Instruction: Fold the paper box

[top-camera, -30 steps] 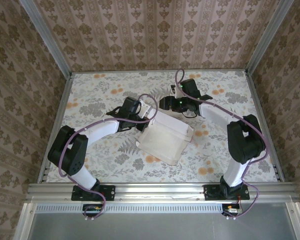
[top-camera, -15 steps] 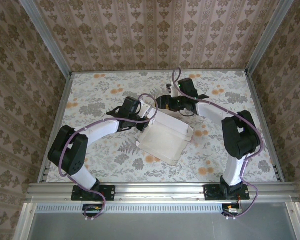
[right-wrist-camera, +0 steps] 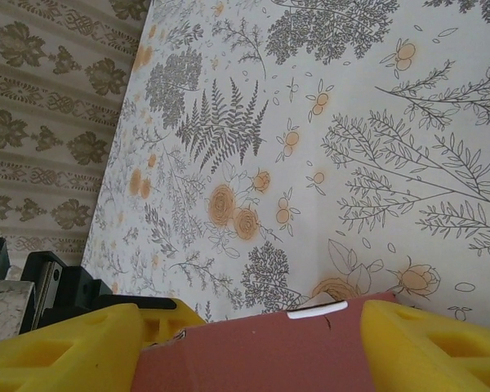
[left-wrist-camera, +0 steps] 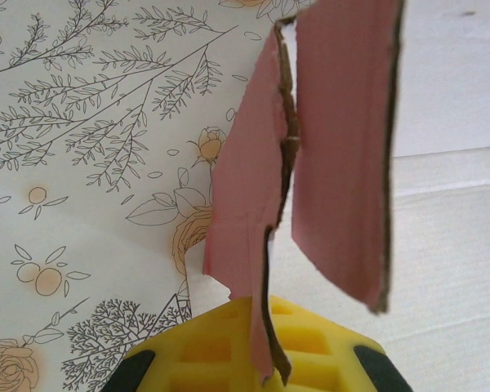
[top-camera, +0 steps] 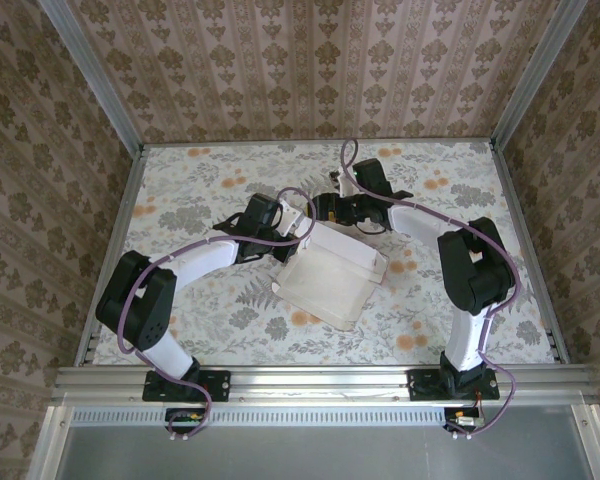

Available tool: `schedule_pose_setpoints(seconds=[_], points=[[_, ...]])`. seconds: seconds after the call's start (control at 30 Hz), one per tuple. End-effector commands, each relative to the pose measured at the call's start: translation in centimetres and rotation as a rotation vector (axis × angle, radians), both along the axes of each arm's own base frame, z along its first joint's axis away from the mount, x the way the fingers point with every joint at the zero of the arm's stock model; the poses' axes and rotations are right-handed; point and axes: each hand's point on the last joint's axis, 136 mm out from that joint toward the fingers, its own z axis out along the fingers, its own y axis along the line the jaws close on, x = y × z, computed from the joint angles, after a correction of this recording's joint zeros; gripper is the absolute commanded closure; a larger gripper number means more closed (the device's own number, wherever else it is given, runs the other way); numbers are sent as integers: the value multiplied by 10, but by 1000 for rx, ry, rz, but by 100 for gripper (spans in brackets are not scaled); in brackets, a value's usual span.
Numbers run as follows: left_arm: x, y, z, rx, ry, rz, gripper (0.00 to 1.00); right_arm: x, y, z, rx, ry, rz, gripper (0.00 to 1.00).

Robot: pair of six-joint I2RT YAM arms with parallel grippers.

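My left tool (left-wrist-camera: 260, 349) pinches a flap of the half-folded paper box (top-camera: 325, 285), mid-counter (top-camera: 195, 195); my right tool (right-wrist-camera: 253, 341) straddles its far wall, jaws apart. Thin, light card, likely: grip near creases.

- The tabletop (top-camera: 210, 180) is covered in a pale cloth printed with grey ferns, branches and small orange blossoms.
- The back wall (top-camera: 310, 70) rises from the tabletop's far edge, papered in brown-and-cream damask stripes.
- The left wall (top-camera: 40, 200) and the right wall (top-camera: 580, 200) carry the same paper and close in both side edges.
- Slanting aluminium posts (top-camera: 90, 75) stand at the two far corners.
- A ribbed metal rail (top-camera: 320, 378) runs along the near edge.
- A grey panel (top-camera: 320, 450) lies below the rail.
- The light is soft and even.
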Motion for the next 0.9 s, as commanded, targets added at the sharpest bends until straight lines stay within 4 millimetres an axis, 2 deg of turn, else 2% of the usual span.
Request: schedule_pose_setpoints(seconds=[0.0, 0.87], points=[[-29, 18, -44, 123, 154, -5, 100, 1, 9, 2, 27, -16, 16, 27], [-29, 18, -45, 124, 158, -4, 100, 1, 11, -31, -6, -10, -48, 23]])
